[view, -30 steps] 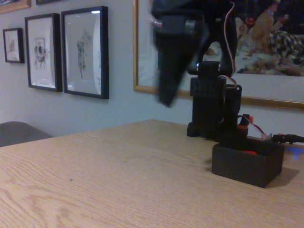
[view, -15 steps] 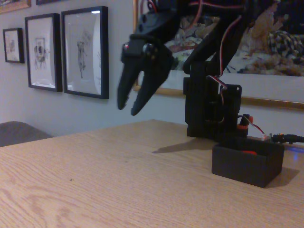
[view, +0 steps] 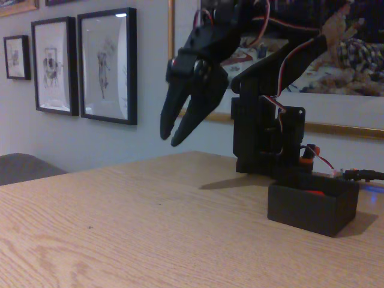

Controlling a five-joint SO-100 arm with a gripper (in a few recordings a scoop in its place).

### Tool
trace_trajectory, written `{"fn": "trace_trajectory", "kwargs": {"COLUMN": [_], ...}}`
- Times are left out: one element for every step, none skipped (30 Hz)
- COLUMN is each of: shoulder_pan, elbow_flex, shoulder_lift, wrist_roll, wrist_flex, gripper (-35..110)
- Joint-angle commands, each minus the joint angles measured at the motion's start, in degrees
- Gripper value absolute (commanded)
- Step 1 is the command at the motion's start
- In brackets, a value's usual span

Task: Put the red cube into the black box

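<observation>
In the fixed view, the black arm reaches from its base block [view: 267, 141] toward ten o'clock, and its gripper [view: 173, 138] hangs in the air above the wooden surface [view: 138, 228], tips pointing down toward seven o'clock. The jaws stand slightly apart, with a narrow gap between the two tips and nothing held between them. The black box [view: 312, 207] sits on the surface at about four o'clock from the gripper, well apart from it and just in front of the base block. A sliver of the red cube [view: 316, 192] shows over the box's near wall, inside the box; how it lies there cannot be told. Red and white wires run along the arm. Framed pictures [view: 108, 63] hang on the wall behind, at nine o'clock from the gripper.
</observation>
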Motion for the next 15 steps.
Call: {"fn": "trace_trajectory", "kwargs": {"shoulder_pan": [-0.97,-1.05,-1.32,-1.32,-1.32,-1.32,-1.41,-1.41,-1.41,-1.41,-1.49,-1.58,-1.67,-1.76,-1.76], "elbow_flex": [1.32,1.32,1.41,1.67,1.93,2.2,2.29,2.55,2.72,2.81,2.81,2.81,2.81,2.9,2.9], "shoulder_lift": [2.29,2.64,2.81,3.34,3.87,4.31,4.48,4.83,5.19,5.45,5.45,5.45,5.45,5.36,5.19], "wrist_roll": [1.14,1.41,1.58,1.58,1.58,1.49,1.49,1.49,1.49,1.49,1.49,1.49,1.49,1.67,1.67], "wrist_flex": [-0.18,0.0,0.09,0.09,0.09,0.09,0.09,0.09,0.09,0.09,0.18,0.18,0.18,0.09,0.0], "gripper": [8,8,8,8,8,7,7,7,7,7,7,7,6,6,6]}}
